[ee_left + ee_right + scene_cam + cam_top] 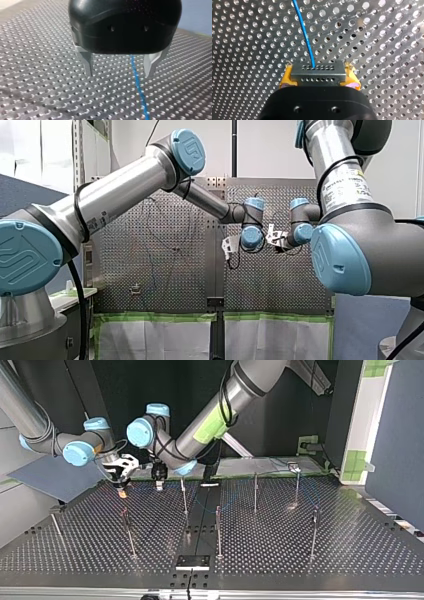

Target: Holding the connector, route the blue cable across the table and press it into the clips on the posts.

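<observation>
At top view's upper left, your right gripper clenches the connector; your left gripper, released, straddles the cable. Clipping onto posts looks largely undone.

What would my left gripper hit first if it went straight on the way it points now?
The left gripper, open, would probably meet the perforated table first. The blue cable passes between its fingers, so may go untouched; depth is unclear.
</observation>
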`<move>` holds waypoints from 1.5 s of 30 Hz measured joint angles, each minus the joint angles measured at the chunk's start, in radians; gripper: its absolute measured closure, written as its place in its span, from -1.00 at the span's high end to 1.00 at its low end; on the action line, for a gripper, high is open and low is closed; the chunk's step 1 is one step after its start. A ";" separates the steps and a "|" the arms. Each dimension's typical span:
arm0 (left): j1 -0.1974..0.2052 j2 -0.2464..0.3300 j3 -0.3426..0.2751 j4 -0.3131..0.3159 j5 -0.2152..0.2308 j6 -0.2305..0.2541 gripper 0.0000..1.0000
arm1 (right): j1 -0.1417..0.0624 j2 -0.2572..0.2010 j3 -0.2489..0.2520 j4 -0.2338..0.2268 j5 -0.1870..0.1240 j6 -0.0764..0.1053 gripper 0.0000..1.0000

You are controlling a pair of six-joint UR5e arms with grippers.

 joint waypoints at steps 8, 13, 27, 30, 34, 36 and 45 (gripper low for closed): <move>0.007 -0.063 0.075 -0.049 0.018 -0.011 1.00 | -0.003 0.000 0.000 0.000 -0.012 0.005 -1.00; 0.015 -0.108 0.121 -0.089 0.016 -0.028 1.00 | -0.004 0.000 0.000 0.000 -0.014 0.006 -1.00; 0.019 -0.174 0.212 -0.092 -0.038 -0.053 1.00 | -0.005 0.000 0.000 -0.004 -0.016 0.007 -1.00; 0.017 -0.174 0.207 -0.091 -0.059 -0.053 0.36 | -0.006 0.000 -0.001 -0.004 -0.017 0.007 -1.00; 0.017 -0.174 0.199 -0.091 -0.081 -0.048 -0.21 | -0.009 0.000 -0.002 -0.005 -0.017 0.010 -1.00; 0.017 -0.174 0.195 -0.091 -0.089 -0.047 -0.75 | -0.010 0.000 -0.003 -0.005 -0.018 0.011 -1.00; 0.013 -0.174 0.214 -0.096 -0.096 -0.054 -1.00 | -0.013 0.000 -0.004 -0.005 -0.023 0.015 -1.00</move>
